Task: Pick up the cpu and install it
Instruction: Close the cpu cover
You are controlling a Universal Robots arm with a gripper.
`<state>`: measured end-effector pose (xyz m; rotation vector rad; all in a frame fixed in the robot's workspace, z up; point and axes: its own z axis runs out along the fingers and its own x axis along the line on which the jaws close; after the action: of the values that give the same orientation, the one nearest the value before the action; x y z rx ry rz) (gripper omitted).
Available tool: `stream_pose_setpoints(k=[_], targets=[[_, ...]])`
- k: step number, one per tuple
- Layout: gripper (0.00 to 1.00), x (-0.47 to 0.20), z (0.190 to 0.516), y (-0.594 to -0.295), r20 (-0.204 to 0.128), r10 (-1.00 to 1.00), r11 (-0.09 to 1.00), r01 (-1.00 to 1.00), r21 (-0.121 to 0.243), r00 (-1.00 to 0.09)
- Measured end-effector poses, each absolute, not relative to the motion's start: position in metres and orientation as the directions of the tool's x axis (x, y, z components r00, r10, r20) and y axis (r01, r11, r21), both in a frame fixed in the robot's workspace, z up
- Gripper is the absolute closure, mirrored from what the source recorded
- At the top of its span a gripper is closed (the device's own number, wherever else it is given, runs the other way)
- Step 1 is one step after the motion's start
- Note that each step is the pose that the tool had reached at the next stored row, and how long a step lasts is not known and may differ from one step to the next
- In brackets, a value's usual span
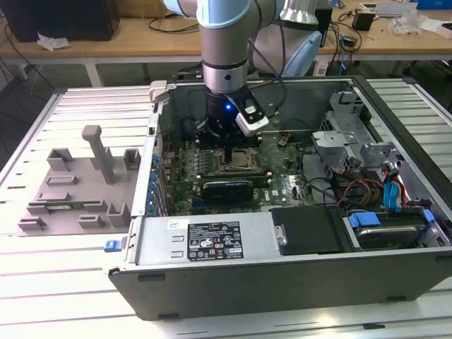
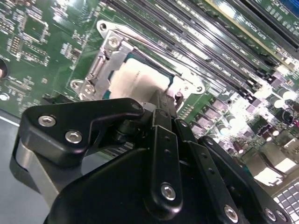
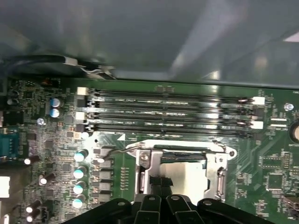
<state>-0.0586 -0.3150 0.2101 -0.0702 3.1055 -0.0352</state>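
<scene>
**Gripper.** The gripper (image 1: 229, 150) hangs at the centre of the exterior view, pointing straight down into the open computer case (image 1: 212, 244). In the first wrist view its two dark fingers (image 3: 156, 187) stand close together, with a thin gap between them at most. They pinch nothing.

**Cpu position.** The cpu (image 2: 135, 83) lies flat inside the socket frame (image 2: 105, 60), directly beneath the gripper (image 2: 164, 100). In the second wrist view the fingertips meet the edge of its silver top. Contact cannot be confirmed.

**View differences.**
- In the first wrist view the cpu (image 3: 189, 175) is a pale square inside the metal frame (image 3: 219, 161). Four memory slots (image 3: 168, 112) run parallel beyond it, and a row of capacitors (image 3: 79, 175) stands beside the frame.
- The second wrist view gives the oblique angle on the fingertip-to-chip junction.
- The exterior view places the arm (image 1: 224, 35) at upper centre and the green motherboard (image 1: 286, 185) inside the case. A grey parts fixture (image 1: 78, 191) is on the table (image 1: 70, 296) at the exterior view's left, well apart from the gripper.
</scene>
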Motion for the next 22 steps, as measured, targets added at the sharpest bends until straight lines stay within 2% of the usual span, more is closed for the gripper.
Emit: stream_pose_setpoints(k=[22], targets=[[0.89,-0.0569,0.206,-0.3148,-0.035,-0.072,0.997,-0.071,-0.024,-0.997]])
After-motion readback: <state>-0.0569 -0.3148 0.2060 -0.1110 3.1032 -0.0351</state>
